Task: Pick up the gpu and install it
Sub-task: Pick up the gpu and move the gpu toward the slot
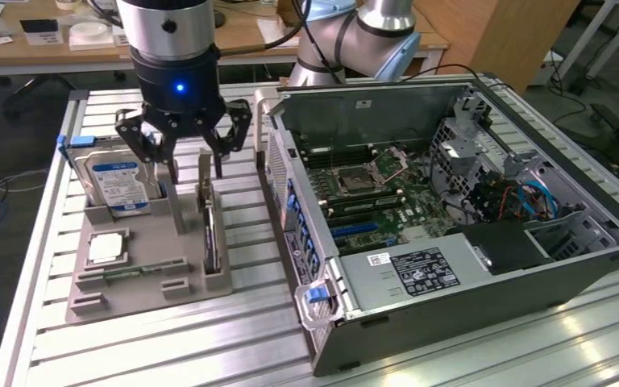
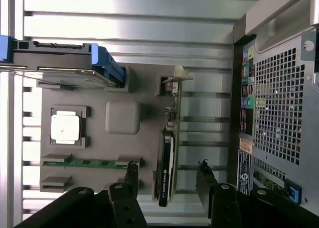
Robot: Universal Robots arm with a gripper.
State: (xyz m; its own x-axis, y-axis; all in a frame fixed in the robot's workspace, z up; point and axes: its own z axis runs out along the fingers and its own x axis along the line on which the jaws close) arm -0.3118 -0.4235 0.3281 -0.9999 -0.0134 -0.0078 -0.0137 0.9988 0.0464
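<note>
The gpu [image 1: 209, 235] is a thin dark card standing on edge in a slot of the grey holder tray [image 1: 151, 235], with its pale metal bracket [image 1: 204, 172] at the far end. My gripper [image 1: 189, 179] hangs open just above the tray, one finger on each side of the card's bracket end and not touching it. In the wrist view the gpu [image 2: 166, 161] runs between the two black fingertips [image 2: 132, 169], with clear gaps on both sides, and its bracket [image 2: 177, 76] points away from the gripper [image 2: 167, 168].
The open computer case [image 1: 567, 266] lies at the exterior view's right with its motherboard [image 1: 380, 189] exposed; its perforated rear panel [image 2: 279, 98] sits close beside the tray. The tray also holds a silver hard drive [image 1: 116, 184], a square processor chip [image 1: 106, 248] and a green memory stick [image 2: 89, 162].
</note>
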